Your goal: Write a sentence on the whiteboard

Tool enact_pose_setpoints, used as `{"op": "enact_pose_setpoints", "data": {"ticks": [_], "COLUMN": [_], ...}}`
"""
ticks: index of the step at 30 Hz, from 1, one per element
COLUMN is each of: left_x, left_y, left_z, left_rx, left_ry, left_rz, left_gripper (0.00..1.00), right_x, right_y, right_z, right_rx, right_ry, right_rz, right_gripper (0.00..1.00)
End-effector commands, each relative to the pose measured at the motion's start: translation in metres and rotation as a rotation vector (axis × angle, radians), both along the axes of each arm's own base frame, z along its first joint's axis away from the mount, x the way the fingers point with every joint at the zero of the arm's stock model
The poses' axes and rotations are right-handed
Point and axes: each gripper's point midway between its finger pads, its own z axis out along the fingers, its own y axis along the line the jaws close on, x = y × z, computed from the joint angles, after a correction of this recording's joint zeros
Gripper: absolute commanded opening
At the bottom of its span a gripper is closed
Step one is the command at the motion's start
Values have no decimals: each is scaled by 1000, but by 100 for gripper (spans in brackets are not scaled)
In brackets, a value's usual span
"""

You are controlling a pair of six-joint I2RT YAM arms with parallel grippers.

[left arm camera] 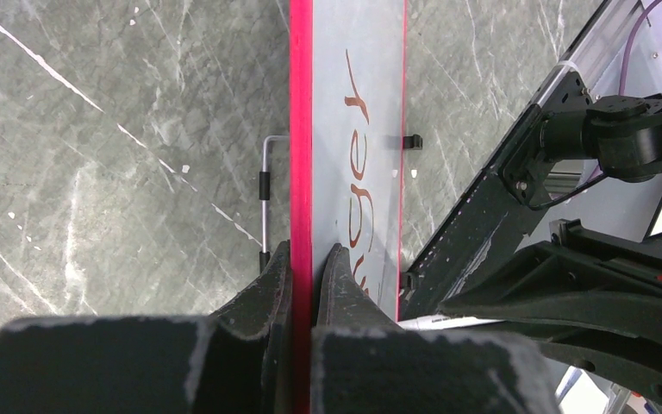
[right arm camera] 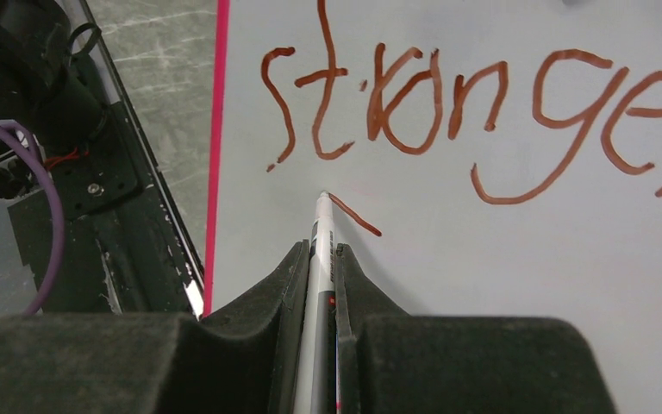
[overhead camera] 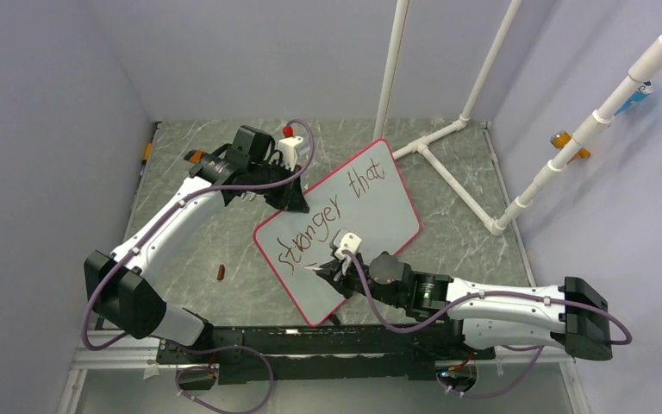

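Grey marbled bench (overhead camera: pixel 241 241), boxed in by pale walls (overhead camera: pixel 52 129), with a white pipe frame (overhead camera: pixel 457 187) at the back. Lying skewed mid-bench, the whiteboard (overhead camera: pixel 371 216), its pink rim (left arm camera: pixel 301 129) pinched at the far-left edge by the left pincer (left arm camera: pixel 312 254), jaws narrow with one finger on each face. Lower down, the right pincer (right arm camera: pixel 319 250), clamped tight on a white marker (right arm camera: pixel 321 226), tip low on the board just under the first letters.

Step in hand, judging by the layout: opening the second line of the sentence (overhead camera: pixel 327 224). Written on the top line: "stranger that". Beneath it, only one short slanted stroke (right arm camera: pixel 355 217) leading off from the marker tip. Probably past the halfway mark, though that is only a guess.

Next move calls for light, even pressure at the tip, a steady sweep rightward below the first word, and room left clear of the letter tails above. Calls also for a firm left-hand hold to stop any sliding or rocking.

Hard to make out:
- Actual contact between tip and board, not certain.
- End of "stranger" cropped in the right wrist view, "that" outside it altogether.
- Board seen edge-on from the left wrist, with only a few letters showing.
- Board flat or propped up, unclear from above.
- Marker almost wholly hidden by the pincer in the top view.
- Small brown speck (overhead camera: pixel 221 273) on the bench, too tiny to identify.
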Motion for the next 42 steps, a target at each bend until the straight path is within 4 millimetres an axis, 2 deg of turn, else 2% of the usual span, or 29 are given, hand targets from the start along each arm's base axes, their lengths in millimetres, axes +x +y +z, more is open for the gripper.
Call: {"op": "enact_pose_setpoints", "data": {"ticks": [1,26,42], "left_x": [59,58,58], "left_y": [57,56,56], "left_z": [-11,-11,-11], "left_rx": [311,311,312], "left_ry": [-264,-267,-267], "left_rz": [160,158,158], "left_gripper": [0,0,0], "right_x": [6,13,-2], "right_y": [8,15,-8], "right_z": [10,-4,-35], "right_rx": [10,-41,-183], "right_ry": [-36,-33,-1], "right_rz": [-24,-83,-145], "right_gripper": [0,0,0]}}
